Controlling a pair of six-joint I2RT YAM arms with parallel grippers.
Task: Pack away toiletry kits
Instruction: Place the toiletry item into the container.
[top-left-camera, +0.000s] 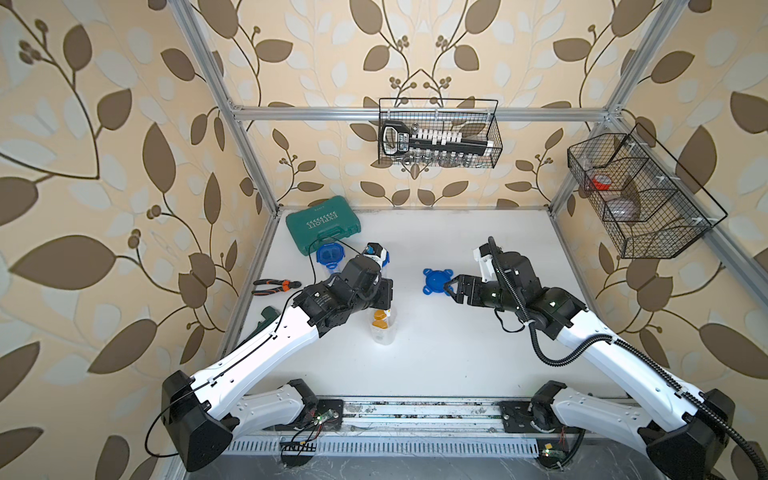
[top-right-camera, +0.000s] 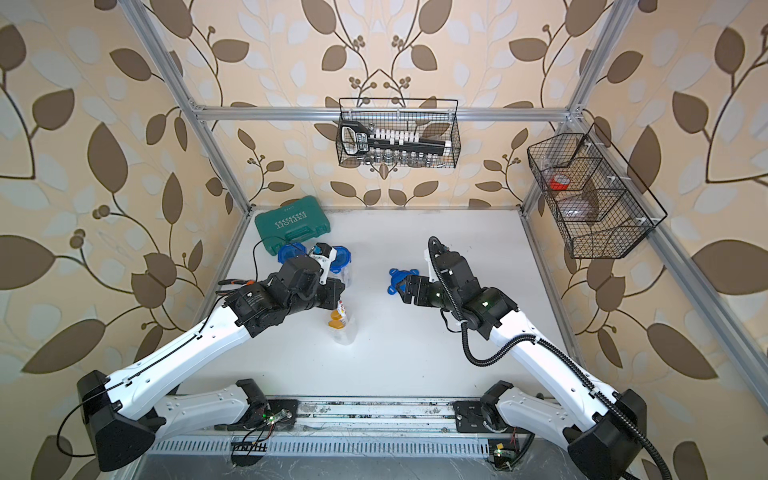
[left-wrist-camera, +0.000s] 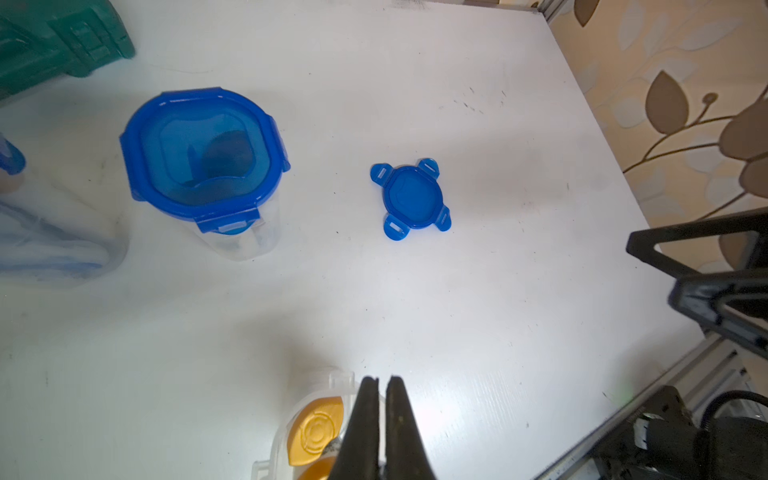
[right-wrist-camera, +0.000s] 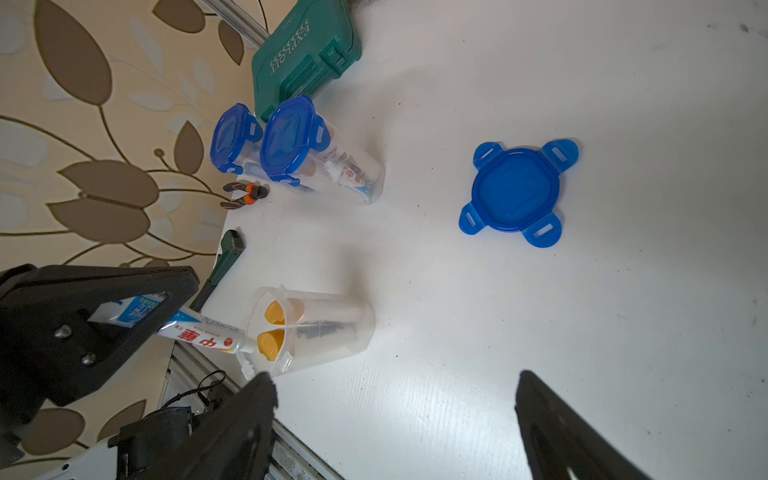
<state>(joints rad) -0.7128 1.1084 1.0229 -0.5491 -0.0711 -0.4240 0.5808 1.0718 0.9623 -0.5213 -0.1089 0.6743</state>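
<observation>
The open jar (right-wrist-camera: 332, 328) (gold-capped bottles (right-wrist-camera: 274, 311) inside) stands upright, toothpaste tube (right-wrist-camera: 203, 334) tilted at its mouth, blue lid (right-wrist-camera: 517, 189) flat nearby.

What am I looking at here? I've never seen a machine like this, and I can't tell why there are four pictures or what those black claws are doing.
These are two robot arms mounted at the edge of a white table, each ending in a two-fingered claw called a gripper. Two pictures look down from overhead, nearly identical; the other two come from a camera on each arm's wrist. On the table stand two clear jars closed with blue lids, an open jar holding two gold-capped bottles, a loose blue lid, a green tool case and pliers. The left gripper is shut on a toothpaste tube, close to the open jar's mouth. The right gripper is open, holding nothing, near the loose lid.
</observation>
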